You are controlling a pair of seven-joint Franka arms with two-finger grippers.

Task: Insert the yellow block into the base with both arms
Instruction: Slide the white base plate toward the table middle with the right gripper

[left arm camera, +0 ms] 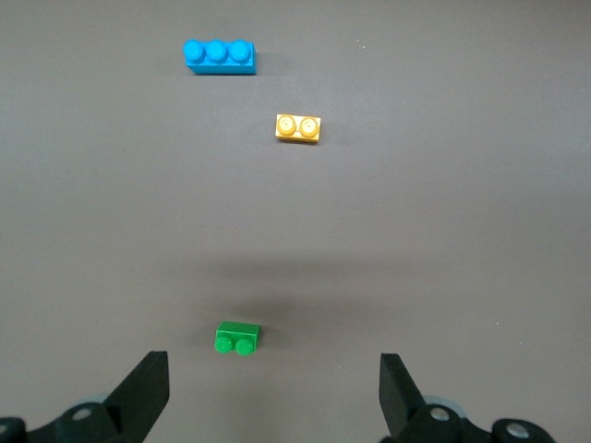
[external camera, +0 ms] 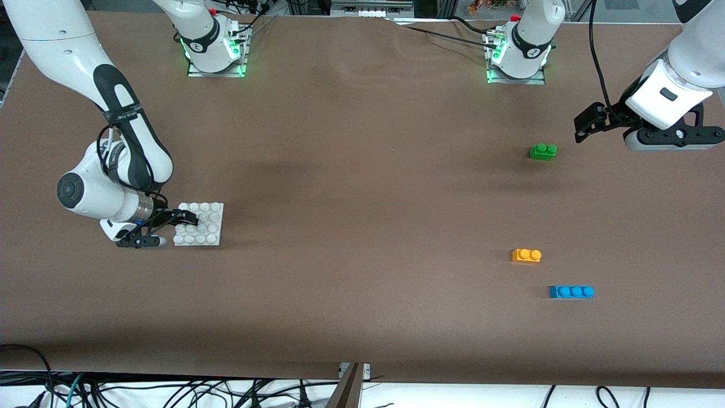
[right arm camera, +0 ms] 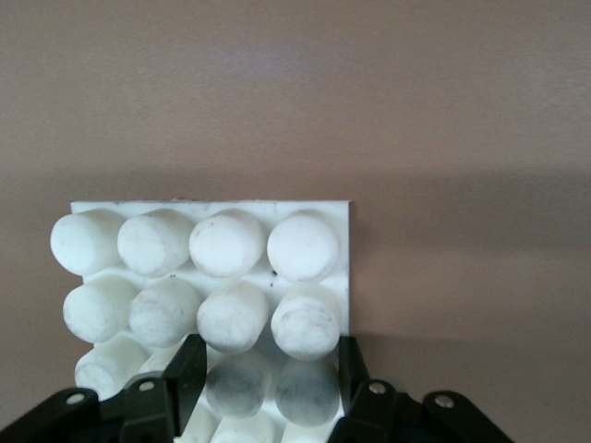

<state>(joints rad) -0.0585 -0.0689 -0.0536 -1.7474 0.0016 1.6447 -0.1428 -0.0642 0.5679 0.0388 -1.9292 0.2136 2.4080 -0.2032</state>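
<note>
The right claw [external camera: 184, 219] grips the base [external camera: 205, 225] near the counter's [external camera: 362, 198] right-arm edge, while the left claw [left arm camera: 272, 392] waits wide open, empty, above the green brick [left arm camera: 238, 338].

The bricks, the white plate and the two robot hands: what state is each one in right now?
Yellow block: flat on the table, studs up, untouched.
Green brick: on the table, free.
Blue brick: on the table, free, nearest the front camera.
Base: flat on the table, gripped at its edge.
Right hand: shut on the base.
Left hand: open, empty, up over the table near the green brick.
</note>
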